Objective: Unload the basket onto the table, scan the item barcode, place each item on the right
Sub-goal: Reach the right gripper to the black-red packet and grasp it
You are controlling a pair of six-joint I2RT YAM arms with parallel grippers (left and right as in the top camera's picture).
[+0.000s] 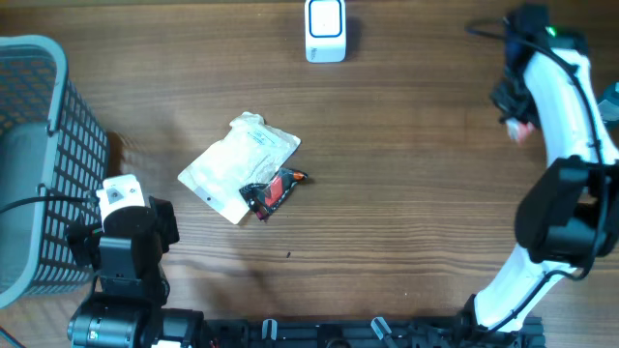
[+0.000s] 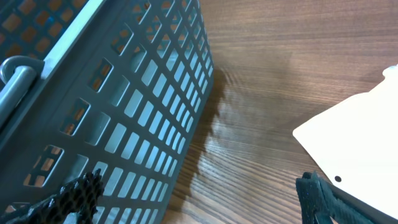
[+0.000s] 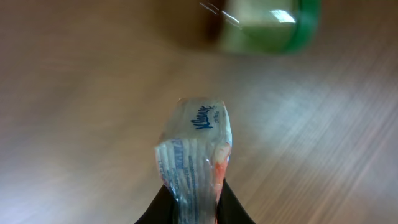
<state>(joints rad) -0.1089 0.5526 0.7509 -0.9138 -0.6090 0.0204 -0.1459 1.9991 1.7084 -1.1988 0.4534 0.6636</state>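
Near left, the left gripper (image 2: 199,198) stands wide open beside the basket (image 2: 130,99), holding nothing. Far right, the right gripper (image 3: 194,210) is clamped on the tissue pack (image 3: 196,146) by one end (likely soft, light, slick film; pinching across that end suits it, though it may crumple); the scanner (image 1: 325,29) sits well apart, far centre

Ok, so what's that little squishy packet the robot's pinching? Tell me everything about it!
It is a small Kleenex packet: soft, clear plastic wrap with blue lettering and some orange-red print, pale inside. The right gripper is shut on one end of it, so the rest sticks out beyond the dark fingers, slightly crumpled. It seems to be held clear of the wooden table, with only the fingers touching it.
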